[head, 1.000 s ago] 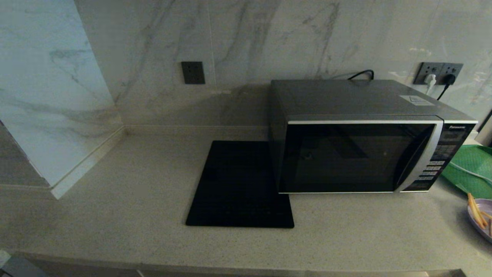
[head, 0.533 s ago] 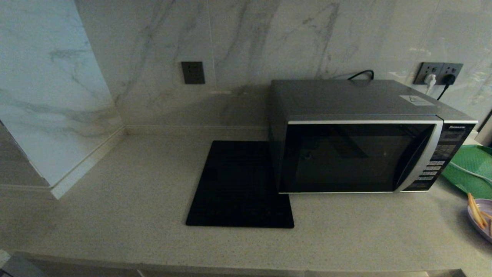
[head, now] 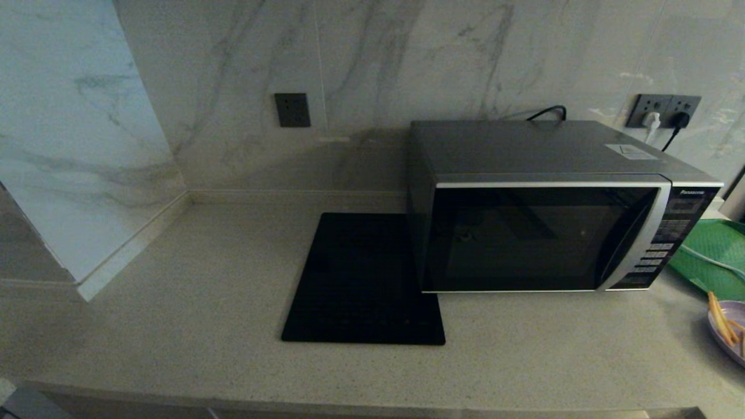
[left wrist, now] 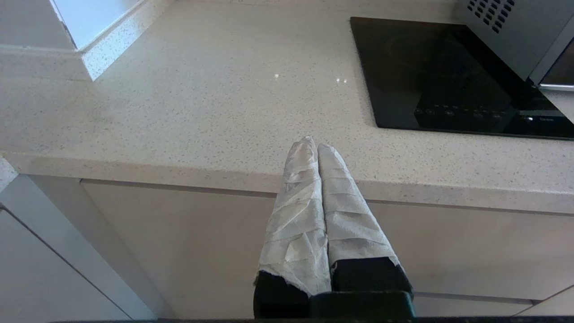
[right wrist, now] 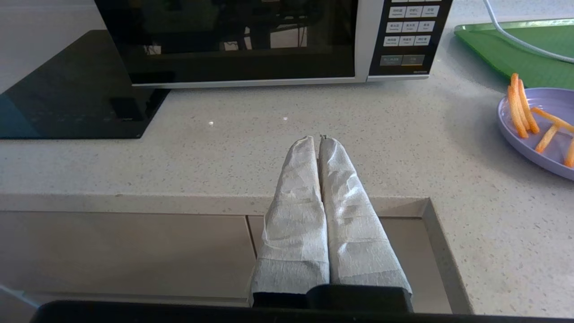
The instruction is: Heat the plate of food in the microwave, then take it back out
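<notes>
The grey-silver microwave stands on the counter with its dark glass door closed; its door and button panel also show in the right wrist view as the microwave. The lilac plate of food with orange sticks lies at the counter's right edge, right of the microwave; the same plate of food shows in the right wrist view. My right gripper is shut and empty, low at the counter's front edge before the microwave. My left gripper is shut and empty at the front edge, left of the mat. Neither arm shows in the head view.
A flat black square mat lies left of the microwave. A green tray with a white cable over it sits behind the plate. Wall sockets hold plugs behind the microwave. A marble side wall bounds the counter's left.
</notes>
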